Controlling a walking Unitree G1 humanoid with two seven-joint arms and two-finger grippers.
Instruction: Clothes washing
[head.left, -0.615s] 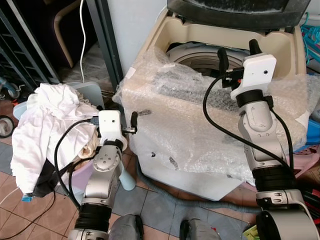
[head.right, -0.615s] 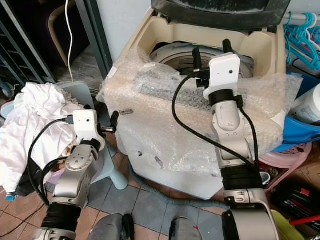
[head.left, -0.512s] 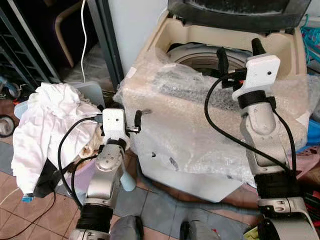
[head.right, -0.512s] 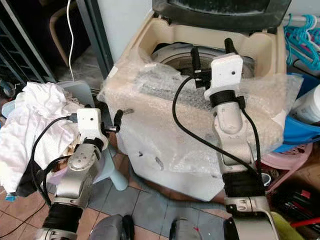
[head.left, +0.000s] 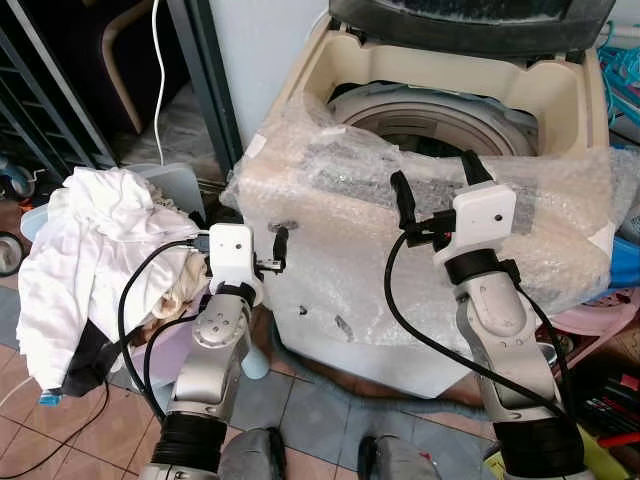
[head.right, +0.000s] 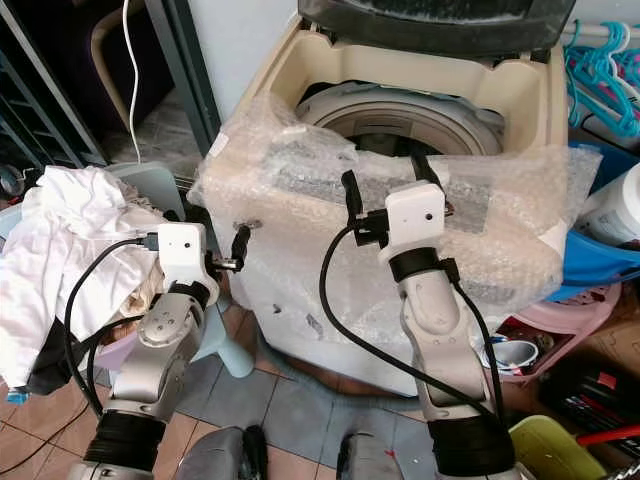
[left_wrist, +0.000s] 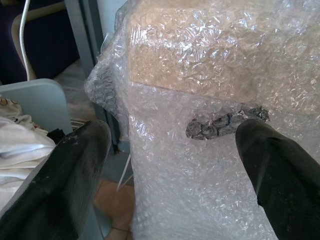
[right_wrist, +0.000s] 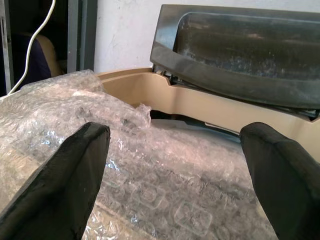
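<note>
A beige top-loading washing machine (head.left: 340, 290) stands ahead, wrapped in bubble wrap, its dark lid (head.left: 470, 12) raised and the drum (head.left: 430, 120) open. A heap of white clothes (head.left: 90, 250) lies on a pale blue seat to the left. My left gripper (head.left: 242, 236) is open and empty between the heap and the machine's left front corner, facing the wrapped side (left_wrist: 200, 165). My right gripper (head.left: 435, 180) is open and empty, held just before the machine's front rim, pointing at the lid (right_wrist: 235, 60).
A dark metal post (head.left: 205, 80) and a white cable (head.left: 160, 70) stand behind the clothes. To the right are blue hangers (head.right: 600, 70), a blue tub (head.right: 600, 255), a pink stool (head.left: 605, 310) and a yellow-green bin (head.right: 560, 440). Tiled floor (head.left: 300, 420) lies in front of the machine.
My right arm has drawn back and down from over the drum to the machine's front rim. My left gripper has edged slightly toward the machine.
</note>
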